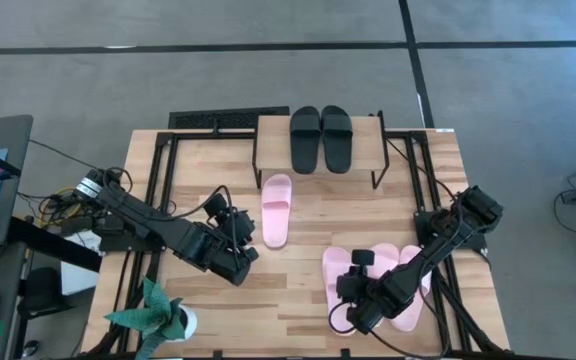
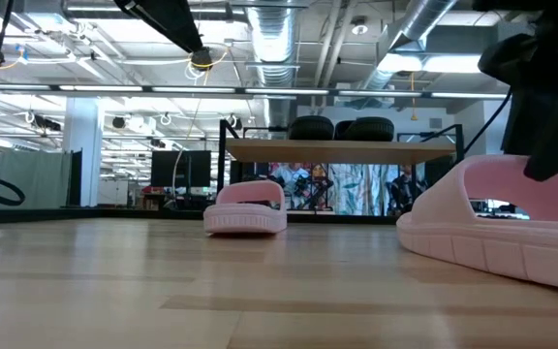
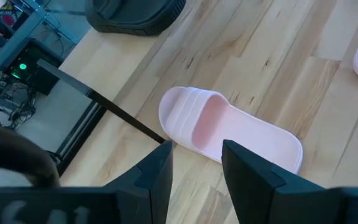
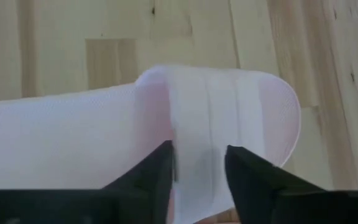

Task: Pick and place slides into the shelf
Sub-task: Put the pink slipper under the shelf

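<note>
Right gripper (image 4: 197, 171) over pale pink slide's wide strap (image 4: 219, 112), jaws parted, gripping nothing (left gripper (image 3: 196, 171) likewise open, empty).

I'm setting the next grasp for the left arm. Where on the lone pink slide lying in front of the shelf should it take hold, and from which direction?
Grip the lone pink slide by its wide strap, coming down from above. It lies sole-down and flat on the table, so the strap arches up as the one raised part thin enough for a finger to slip under while the other presses on top. The left tool stands open beside it.
</note>
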You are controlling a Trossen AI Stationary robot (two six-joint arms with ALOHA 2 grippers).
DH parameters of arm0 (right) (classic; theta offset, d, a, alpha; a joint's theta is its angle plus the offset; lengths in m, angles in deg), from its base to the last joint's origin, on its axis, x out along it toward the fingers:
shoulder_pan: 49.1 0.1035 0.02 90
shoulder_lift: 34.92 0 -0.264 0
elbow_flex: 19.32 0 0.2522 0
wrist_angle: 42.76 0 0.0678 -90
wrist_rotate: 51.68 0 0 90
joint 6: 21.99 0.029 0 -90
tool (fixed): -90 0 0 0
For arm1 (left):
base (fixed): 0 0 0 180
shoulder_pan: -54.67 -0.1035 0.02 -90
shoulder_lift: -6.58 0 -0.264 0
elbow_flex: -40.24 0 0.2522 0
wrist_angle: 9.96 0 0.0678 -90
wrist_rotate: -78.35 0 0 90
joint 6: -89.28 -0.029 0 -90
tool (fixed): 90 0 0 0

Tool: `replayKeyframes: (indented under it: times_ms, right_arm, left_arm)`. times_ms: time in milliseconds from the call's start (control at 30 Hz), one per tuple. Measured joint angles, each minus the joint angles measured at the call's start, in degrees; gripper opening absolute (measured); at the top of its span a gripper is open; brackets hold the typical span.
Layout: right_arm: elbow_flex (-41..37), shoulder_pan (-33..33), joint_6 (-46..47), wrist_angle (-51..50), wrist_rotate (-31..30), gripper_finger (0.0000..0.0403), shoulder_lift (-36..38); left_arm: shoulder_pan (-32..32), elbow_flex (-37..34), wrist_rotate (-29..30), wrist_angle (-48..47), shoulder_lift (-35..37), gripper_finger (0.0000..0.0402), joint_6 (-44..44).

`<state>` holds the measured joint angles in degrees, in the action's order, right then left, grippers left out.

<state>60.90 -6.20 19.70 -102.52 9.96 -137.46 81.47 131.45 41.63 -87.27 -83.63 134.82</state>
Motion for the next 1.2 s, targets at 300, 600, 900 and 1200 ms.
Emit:
replayKeyframes:
  times_ms: [300,600,900,1200]
  right_arm:
    - [0.02,-1.32,-1.66,-0.02,-0.89,0.0013,0.15]
    - [0.02,-4.1,-1.86,-1.61,-4.46,0.0004,0.15]
    - [0.39,-11.04,-10.04,-1.88,-9.29,0.0002,0.15]
    - [0.39,-20.41,-19.57,3.51,-10.36,0.0001,0.15]
  left_arm:
    - [0.0,0.0,0.04,-0.02,0.0,0.0128,0.02]
    - [0.0,0.0,0.04,-0.04,0.0,0.0128,0.03]
    - [0.0,0.0,0.05,-0.04,0.0,0.0128,0.04]
    - [0.0,0.0,0.06,-0.04,0.0,0.0128,0.09]
